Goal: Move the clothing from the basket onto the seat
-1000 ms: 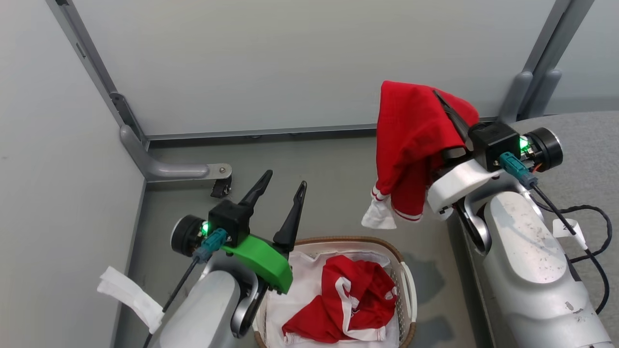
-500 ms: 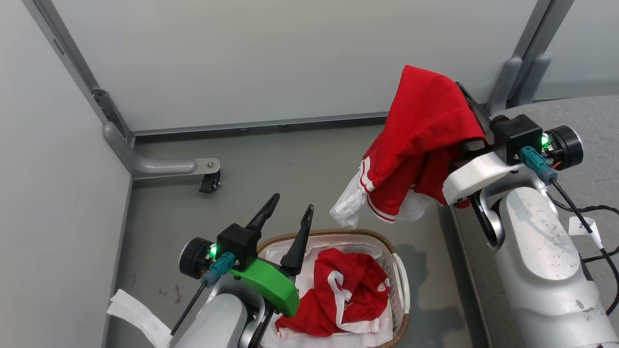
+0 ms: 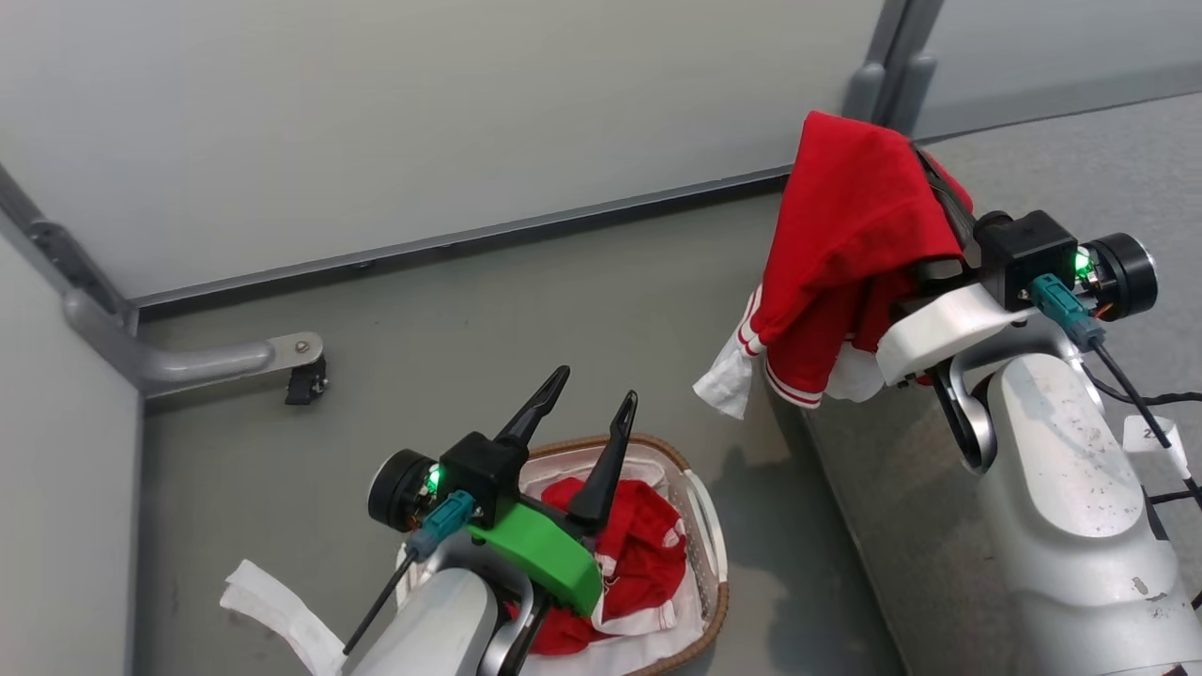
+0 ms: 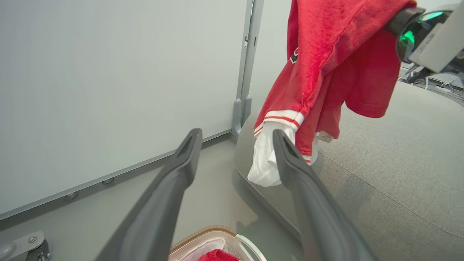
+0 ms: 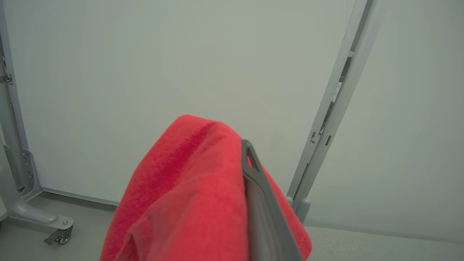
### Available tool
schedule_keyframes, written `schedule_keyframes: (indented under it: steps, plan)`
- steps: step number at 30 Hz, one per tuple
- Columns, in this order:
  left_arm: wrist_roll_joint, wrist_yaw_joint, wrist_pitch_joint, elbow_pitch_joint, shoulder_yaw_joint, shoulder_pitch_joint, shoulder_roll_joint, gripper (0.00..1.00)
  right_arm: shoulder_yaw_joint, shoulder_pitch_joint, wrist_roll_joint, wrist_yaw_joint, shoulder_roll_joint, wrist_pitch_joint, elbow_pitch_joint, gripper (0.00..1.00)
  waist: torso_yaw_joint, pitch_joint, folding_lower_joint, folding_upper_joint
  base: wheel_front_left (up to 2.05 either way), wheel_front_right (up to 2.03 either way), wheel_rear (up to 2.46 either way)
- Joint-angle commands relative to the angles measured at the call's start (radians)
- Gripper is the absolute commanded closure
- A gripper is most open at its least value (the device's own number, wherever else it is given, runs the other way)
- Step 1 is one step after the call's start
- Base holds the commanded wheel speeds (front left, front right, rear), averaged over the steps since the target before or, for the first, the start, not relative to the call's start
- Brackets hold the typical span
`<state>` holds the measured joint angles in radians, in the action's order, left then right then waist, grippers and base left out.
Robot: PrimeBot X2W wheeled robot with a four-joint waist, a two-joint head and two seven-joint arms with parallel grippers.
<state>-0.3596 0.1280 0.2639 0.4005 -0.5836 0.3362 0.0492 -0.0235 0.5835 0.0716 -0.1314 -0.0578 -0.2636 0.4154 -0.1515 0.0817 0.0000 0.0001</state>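
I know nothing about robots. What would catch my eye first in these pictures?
A bright red garment with white-striped trim hangs over the robot's right hand, held high at the edge of the grey seat on the right. Lower left, the left hand stands open above the basket, where more red clothing lies.

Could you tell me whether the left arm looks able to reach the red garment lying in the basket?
Probably yes: the left gripper is open and empty, poised just above the basket, and the red garment lies uncovered inside it. The right gripper holds another garment off to the side.
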Motion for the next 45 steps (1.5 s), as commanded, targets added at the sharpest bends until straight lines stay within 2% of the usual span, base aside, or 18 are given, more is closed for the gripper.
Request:
schedule_keyframes:
  steps: [1, 8, 14, 22, 27, 34, 41, 45]
  plan:
    - [0.008, 0.004, 0.001, -0.002, -0.002, 0.0, 0.003, 0.0, 0.004, -0.004, -0.001, 0.001, -0.008, -0.002, -0.004, 1.0, -0.101, 0.031, 0.0, -0.0001, 0.0, 0.0, 0.0]
    - [0.028, 0.004, 0.001, -0.002, -0.021, 0.025, 0.004, 0.0, 0.031, -0.022, -0.009, 0.001, -0.009, -0.002, -0.012, 1.0, -0.209, 0.075, 0.0, -0.0001, 0.0, 0.0, 0.0]
    - [0.038, 0.004, 0.001, 0.004, -0.037, 0.039, 0.004, 0.0, 0.054, -0.031, -0.01, 0.001, -0.006, -0.002, -0.02, 1.0, -0.259, 0.102, 0.0, -0.0001, 0.0, 0.0, 0.0]
    - [0.058, 0.004, 0.001, 0.002, -0.052, 0.062, 0.007, 0.0, 0.088, -0.01, -0.01, 0.001, -0.009, -0.002, -0.029, 1.0, -0.26, 0.151, 0.0, -0.0001, 0.0, 0.0, 0.0]
    - [0.075, 0.004, 0.001, -0.006, -0.055, 0.09, 0.022, 0.0, 0.126, 0.067, 0.0, 0.001, -0.05, -0.002, -0.029, 1.0, -0.228, 0.211, 0.0, -0.0001, 0.0, 0.0, 0.0]
    - [0.114, 0.004, 0.001, -0.027, -0.064, 0.156, 0.05, 0.0, 0.214, 0.26, 0.013, 0.001, -0.173, -0.002, -0.017, 1.0, -0.162, 0.341, 0.0, -0.0001, 0.0, 0.0, 0.0]
    - [0.155, 0.004, 0.001, -0.066, -0.079, 0.232, 0.068, 0.0, 0.308, 0.448, 0.022, 0.001, -0.362, -0.002, 0.029, 1.0, -0.09, 0.496, 0.0, -0.0001, 0.0, 0.0, 0.0]
    - [0.174, 0.004, 0.001, -0.086, -0.084, 0.259, 0.076, 0.0, 0.369, 0.5, 0.026, 0.001, -0.453, -0.002, 0.085, 1.0, -0.062, 0.572, 0.0, -0.0001, 0.0, 0.0, 0.0]
